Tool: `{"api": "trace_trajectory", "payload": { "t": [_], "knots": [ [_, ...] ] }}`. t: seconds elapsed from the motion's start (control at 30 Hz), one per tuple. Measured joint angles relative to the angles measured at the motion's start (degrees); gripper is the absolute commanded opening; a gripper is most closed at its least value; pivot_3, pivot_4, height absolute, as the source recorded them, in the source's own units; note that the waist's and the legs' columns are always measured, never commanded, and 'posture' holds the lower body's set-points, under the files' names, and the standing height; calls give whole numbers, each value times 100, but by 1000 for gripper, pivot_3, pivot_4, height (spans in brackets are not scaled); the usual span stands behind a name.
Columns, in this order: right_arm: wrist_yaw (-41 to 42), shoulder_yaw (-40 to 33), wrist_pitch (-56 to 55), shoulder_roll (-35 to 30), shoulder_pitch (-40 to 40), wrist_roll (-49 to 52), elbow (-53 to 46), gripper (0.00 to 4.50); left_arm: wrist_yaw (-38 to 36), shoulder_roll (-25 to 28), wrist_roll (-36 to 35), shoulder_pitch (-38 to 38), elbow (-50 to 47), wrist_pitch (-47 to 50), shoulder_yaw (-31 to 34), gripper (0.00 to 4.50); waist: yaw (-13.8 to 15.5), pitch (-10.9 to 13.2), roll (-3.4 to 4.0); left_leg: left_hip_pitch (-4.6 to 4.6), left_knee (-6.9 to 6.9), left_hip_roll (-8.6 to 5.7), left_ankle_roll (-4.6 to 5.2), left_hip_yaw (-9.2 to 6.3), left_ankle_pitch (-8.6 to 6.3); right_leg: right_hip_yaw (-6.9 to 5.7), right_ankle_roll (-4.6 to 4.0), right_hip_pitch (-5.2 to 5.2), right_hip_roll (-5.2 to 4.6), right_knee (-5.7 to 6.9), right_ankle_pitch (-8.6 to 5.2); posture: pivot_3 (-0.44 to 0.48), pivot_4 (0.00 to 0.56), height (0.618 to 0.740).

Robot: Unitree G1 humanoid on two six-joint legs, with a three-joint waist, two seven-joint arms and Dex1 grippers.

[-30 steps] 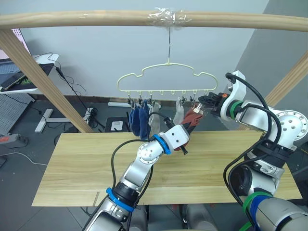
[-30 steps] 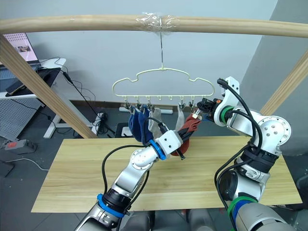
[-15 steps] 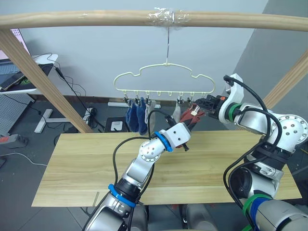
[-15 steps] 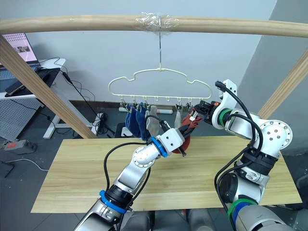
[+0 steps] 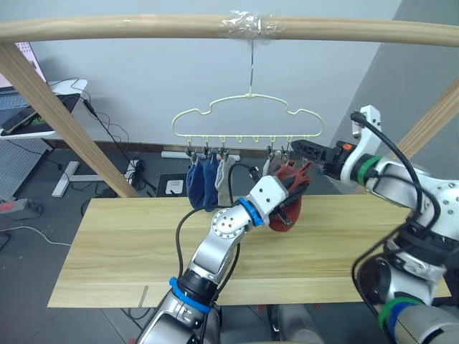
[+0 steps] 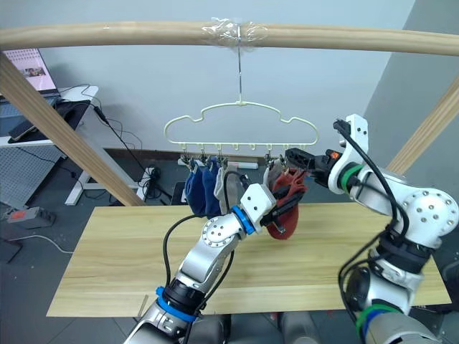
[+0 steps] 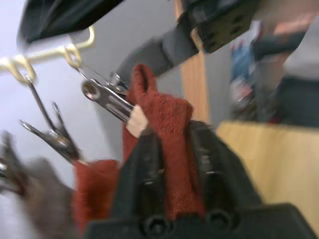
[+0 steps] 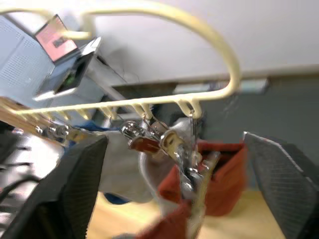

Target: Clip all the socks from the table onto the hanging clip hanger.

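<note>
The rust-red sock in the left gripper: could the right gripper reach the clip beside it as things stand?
Probably yes: the right gripper is open with that clip between its fingers and nothing between; the left gripper holds the rust-red sock beside it.

Right gripper (image 8: 177, 191) fingers spread wide around the hanger's (image 8: 219, 47) end clips (image 8: 172, 142), red sock (image 8: 224, 179) hanging below.

1. A pale grey wall (image 5: 143, 86) is running behind everything, well beyond the tool.
2. A dark grey floor (image 5: 43, 215) is showing below it.
3. A white side desk (image 5: 43, 107) is carrying a laptop (image 6: 32, 72).
4. Black cables (image 5: 107, 136) are trailing down to a power strip (image 5: 133, 172).
</note>
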Motion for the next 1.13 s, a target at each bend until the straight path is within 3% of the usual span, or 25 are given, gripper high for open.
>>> {"api": "trace_trajectory", "payload": {
  "t": [0.13, 0.23, 0.27, 0.4, 0.5, 0.67, 0.87, 1.13],
  "knots": [
    [883, 1112, -1216, -603, 1161, -984, -629, 4500, -108, 56, -380, 20, 6, 600, 189, 3389, -36, -1, 2, 6, 1, 1, 0, 3, 0, 3, 0, -1, 2, 5, 0, -52, 159, 740],
    [1325, 1857, -2329, -1000, 1975, -2034, -815, 4500, -120, 449, -424, 207, -17, 760, 428, 4344, -52, -3, 1, 15, 2, 1, -1, 6, 1, 6, 1, 2, 3, 5, 1, -45, 158, 740],
    [1381, 2044, -2632, -1023, 2233, -2363, -812, 4500, -113, 607, -428, 346, -35, 807, 528, 4457, -64, -3, 1, 14, 1, 2, -1, 7, 1, 7, 1, 1, 3, 6, 1, -45, 158, 740],
    [1617, 2894, -3916, -1122, 3131, -3628, -524, 4500, 70, 1172, -440, 1138, -251, 845, 1188, 4457, -71, -3, 0, 12, 0, 3, -2, 6, 1, 8, 0, -1, 1, 5, 0, 13, 161, 740],
    [1642, 3197, -4535, -824, 3592, -4193, -44, 4500, 507, 1442, -407, 1813, -516, 976, 1777, 4457, -17, -3, -2, 13, 1, 4, -3, 7, 0, 9, 0, 0, -1, 5, 1, 34, 159, 740],
    [1512, 3327, -5097, -581, 4062, -4983, 619, 4500, 1191, 2116, -135, 3173, -1082, 1355, 2744, 4457, 75, -7, -8, 13, 1, 5, -5, 7, -1, 8, -26, 0, -6, 5, -12, 64, 154, 740],
    [1626, 3320, -5521, -696, 4460, -5600, 883, 4500, 923, 2584, -207, 4280, -1311, 1326, 3397, 4457, 202, -21, -25, 13, 1, 1, -7, 11, -1, 6, -42, 0, -18, 1, -22, 78, 125, 740],
    [1874, 2939, -5857, -658, 4694, -5777, 941, 4500, 631, 2731, -323, 4118, -665, 723, 3725, 4457, 318, -169, -66, 15, 2, 2, -8, 16, -1, 1, -45, 3, -19, -2, -20, 72, 100, 740]
  ]
}}
